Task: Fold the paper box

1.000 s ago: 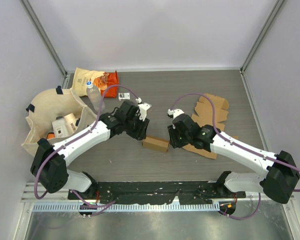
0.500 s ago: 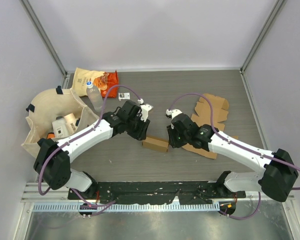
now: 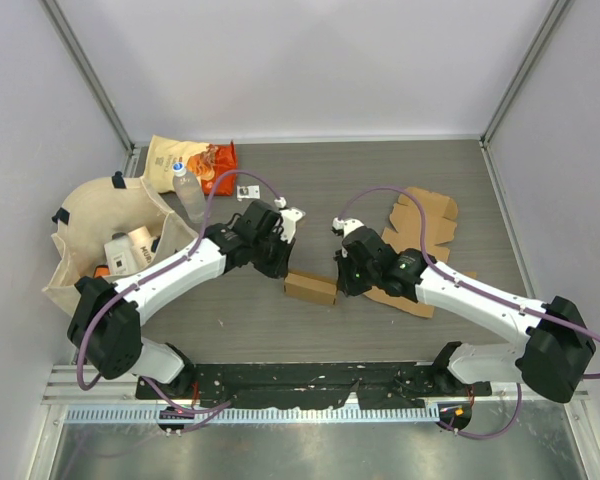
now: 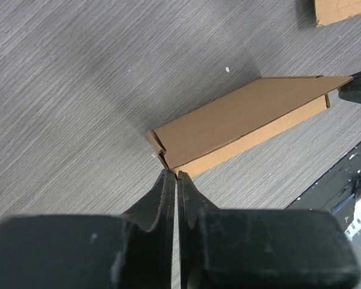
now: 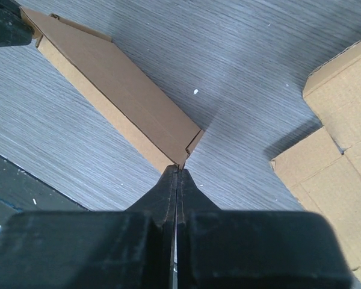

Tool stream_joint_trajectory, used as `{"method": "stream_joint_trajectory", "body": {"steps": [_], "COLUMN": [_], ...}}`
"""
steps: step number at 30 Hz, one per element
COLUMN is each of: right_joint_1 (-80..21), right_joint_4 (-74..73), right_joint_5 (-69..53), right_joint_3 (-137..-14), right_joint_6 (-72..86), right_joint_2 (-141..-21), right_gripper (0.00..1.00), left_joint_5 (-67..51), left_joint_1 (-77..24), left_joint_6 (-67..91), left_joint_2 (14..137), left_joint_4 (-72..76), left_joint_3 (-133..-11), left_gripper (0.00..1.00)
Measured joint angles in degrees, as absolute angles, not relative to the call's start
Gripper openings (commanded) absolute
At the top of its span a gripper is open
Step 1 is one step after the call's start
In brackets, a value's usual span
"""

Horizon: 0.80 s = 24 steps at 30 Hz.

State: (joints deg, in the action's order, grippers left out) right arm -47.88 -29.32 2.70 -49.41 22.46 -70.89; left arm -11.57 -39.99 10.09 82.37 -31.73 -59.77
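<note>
A small folded brown paper box (image 3: pixel 311 288) lies on the grey table between my two grippers. My left gripper (image 3: pixel 284 272) is shut, with its tips against the box's left end; in the left wrist view the tips (image 4: pixel 172 175) meet the near corner of the box (image 4: pixel 240 123). My right gripper (image 3: pixel 341 284) is shut, with its tips at the box's right end; in the right wrist view they (image 5: pixel 177 170) touch the end corner of the box (image 5: pixel 120 102). Both grippers hold the box's cardboard edges at their tips.
Flat cardboard blanks (image 3: pixel 421 222) lie at the right, one partly under my right arm, and show in the right wrist view (image 5: pixel 334 156). A canvas bag (image 3: pixel 85 235) with items, a snack bag (image 3: pixel 170 158) and a bottle (image 3: pixel 187 190) are at the left.
My left gripper has closed at the box's left end. The box and my right gripper have hardly moved.
</note>
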Motion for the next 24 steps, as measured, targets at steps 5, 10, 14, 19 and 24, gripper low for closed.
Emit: {"method": "stream_joint_trajectory", "body": {"steps": [5, 10, 14, 19, 24], "right_joint_1": [-47.9, -47.8, -47.8, -48.9, -52.0], "right_joint_4": [-29.3, -29.2, -29.2, -28.3, -27.3], "right_joint_5": [2.3, 2.9, 5.1, 9.5, 15.0], "right_joint_3": [-49.4, -49.4, -49.4, -48.9, -48.2], "right_joint_6": [26.0, 31.6, 35.4, 38.2, 39.2], "right_joint_2": [-71.3, -71.4, -71.4, -71.4, -71.4], "right_gripper": [0.01, 0.01, 0.01, 0.01, 0.01], "left_joint_5": [-11.2, -10.7, -10.3, -8.9, -6.9], "left_joint_1": [-39.8, -39.7, -39.7, -41.0, -42.3], "left_joint_6": [12.0, 15.8, 18.9, 21.4, 23.7], "left_joint_2": [82.4, 82.0, 80.1, 77.8, 76.4], "left_joint_4": [-31.9, -31.1, -29.3, -27.6, -26.0], "left_joint_3": [-59.8, -59.1, -56.8, -54.2, -52.2], "left_gripper": [0.0, 0.0, 0.0, 0.0, 0.0]}}
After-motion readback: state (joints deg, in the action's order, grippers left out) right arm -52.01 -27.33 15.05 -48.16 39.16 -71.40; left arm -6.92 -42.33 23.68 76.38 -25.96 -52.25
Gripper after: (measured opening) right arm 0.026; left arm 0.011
